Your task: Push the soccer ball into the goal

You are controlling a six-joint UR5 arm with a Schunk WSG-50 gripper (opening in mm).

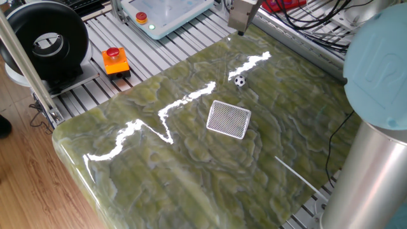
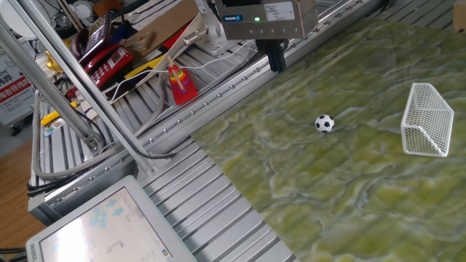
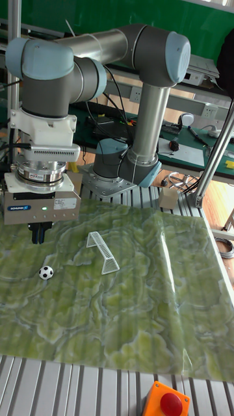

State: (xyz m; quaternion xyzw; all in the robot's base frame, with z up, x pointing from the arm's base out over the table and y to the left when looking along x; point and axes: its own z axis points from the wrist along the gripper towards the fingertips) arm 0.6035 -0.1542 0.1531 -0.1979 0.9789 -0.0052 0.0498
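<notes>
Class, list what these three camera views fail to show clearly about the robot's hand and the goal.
- Hand: fingers look pressed together in the other fixed view; any gap is too small to tell.
- Hand in one fixed view: cut off by the top edge.
- Goal in one fixed view: only its mesh top shows; the opening is hidden.

Three cameras look at one green table [image 1: 191,165].
Two look down from different sides; the tall one faces the robot arm [image 3: 140,58] from the table's front.
</notes>
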